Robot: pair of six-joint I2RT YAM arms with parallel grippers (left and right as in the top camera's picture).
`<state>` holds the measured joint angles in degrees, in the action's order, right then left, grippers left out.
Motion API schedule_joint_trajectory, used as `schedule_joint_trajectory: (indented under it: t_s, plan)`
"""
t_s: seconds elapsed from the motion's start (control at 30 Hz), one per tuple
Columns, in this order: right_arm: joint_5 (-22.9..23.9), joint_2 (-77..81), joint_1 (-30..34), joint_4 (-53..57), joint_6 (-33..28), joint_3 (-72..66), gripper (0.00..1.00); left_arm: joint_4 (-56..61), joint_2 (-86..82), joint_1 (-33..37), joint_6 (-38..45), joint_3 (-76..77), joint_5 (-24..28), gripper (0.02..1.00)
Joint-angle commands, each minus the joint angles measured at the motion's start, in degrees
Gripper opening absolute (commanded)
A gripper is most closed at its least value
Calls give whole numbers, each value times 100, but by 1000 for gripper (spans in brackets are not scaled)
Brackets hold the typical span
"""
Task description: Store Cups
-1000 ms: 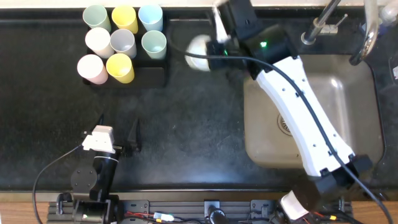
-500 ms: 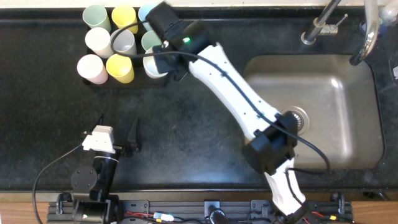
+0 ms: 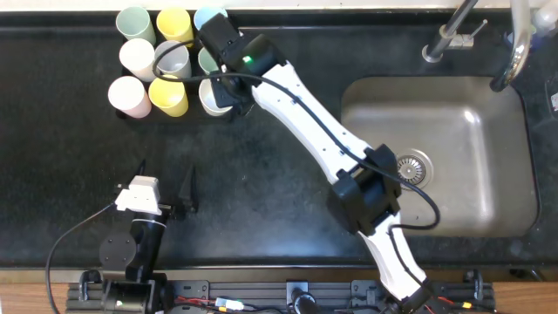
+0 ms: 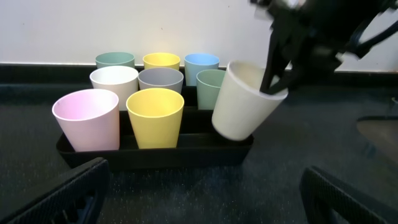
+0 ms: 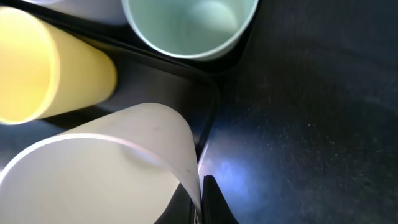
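Swinging across from the sink (image 3: 475, 166), the right fingers (image 4: 277, 62) are pinching the rim of the white cup (image 4: 245, 99) and tipping it over the last gap in the tray (image 4: 186, 155), upper left of the frame. It is almost going in. The left fingers (image 4: 74, 193) are lying spread apart. The cup is hiding the gap.

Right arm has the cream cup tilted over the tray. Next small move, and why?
Probably level the cream cup and lower it into the empty slot of the tray, beside the front yellow cup: the right end effector holds it tilted over that slot.
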<state>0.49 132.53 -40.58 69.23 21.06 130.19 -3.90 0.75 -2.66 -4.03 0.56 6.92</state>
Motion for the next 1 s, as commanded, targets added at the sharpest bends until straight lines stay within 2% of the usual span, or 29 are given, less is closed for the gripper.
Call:
schedule_joint_trajectory:
  t_s: [0.03,0.27,0.83,1.0]
  plan:
    - [136,46,-42,-131,304,160,45,-11,-59,-20,103,-9,76,1000]
    - [404,101,-219,-310,391,157,42,-11,-59,-20,103,-9,76,1000]
    - [415,398,-251,-175,428,111,45,-11,-59,-20,105,-9,76,1000]
    - [557,400,-225,-173,426,111,60,-11,-59,-20,103,-9,76,1000]
